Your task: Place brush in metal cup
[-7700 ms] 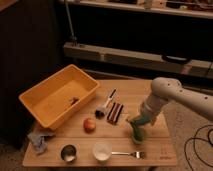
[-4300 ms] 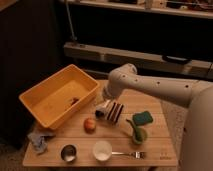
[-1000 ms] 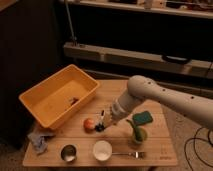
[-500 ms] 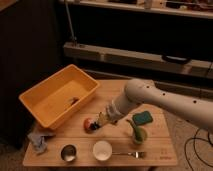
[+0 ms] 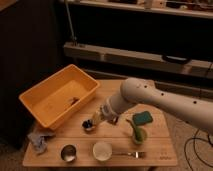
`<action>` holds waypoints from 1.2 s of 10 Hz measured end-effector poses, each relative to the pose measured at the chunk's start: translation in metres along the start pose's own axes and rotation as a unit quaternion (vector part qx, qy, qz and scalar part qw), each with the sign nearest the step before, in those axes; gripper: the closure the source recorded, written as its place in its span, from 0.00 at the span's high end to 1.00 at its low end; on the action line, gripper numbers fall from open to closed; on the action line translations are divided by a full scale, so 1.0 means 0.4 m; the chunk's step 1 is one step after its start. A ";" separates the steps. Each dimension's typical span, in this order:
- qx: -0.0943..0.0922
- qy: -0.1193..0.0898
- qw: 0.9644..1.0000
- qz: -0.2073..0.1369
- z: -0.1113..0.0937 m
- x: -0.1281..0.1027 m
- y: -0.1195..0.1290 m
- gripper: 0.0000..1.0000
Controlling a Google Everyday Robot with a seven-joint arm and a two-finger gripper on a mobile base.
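Our gripper (image 5: 102,117) has its fingers clamped on the whitish handle of the brush (image 5: 89,124), bristle head down, well above the surface (image 5: 160,145) beside the yellow bin (image 5: 47,112). We judge the brush light and stiff, best held mid-handle. The metal cup (image 5: 68,153), near the front-left edge, shows only a shiny grey inside.

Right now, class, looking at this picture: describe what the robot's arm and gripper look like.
The arm is smooth, off-white and tubular, with a bulbous rounded joint and a row of small dark dots along it. It tapers to a pale gripper with darker parts, above the wooden table beside the yellow bin.
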 end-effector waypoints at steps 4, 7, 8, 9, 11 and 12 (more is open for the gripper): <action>-0.039 0.021 0.998 -0.037 0.066 -0.044 0.040 0.00; -0.047 0.047 0.997 -0.048 0.097 -0.013 0.051 0.00; -0.044 0.055 0.996 -0.049 0.108 0.011 0.052 0.00; -0.040 0.059 0.996 -0.048 0.111 0.035 0.047 0.00; -0.031 0.067 0.996 -0.045 0.094 0.118 0.038 0.00; -0.027 0.069 0.996 -0.044 0.083 0.156 0.039 0.00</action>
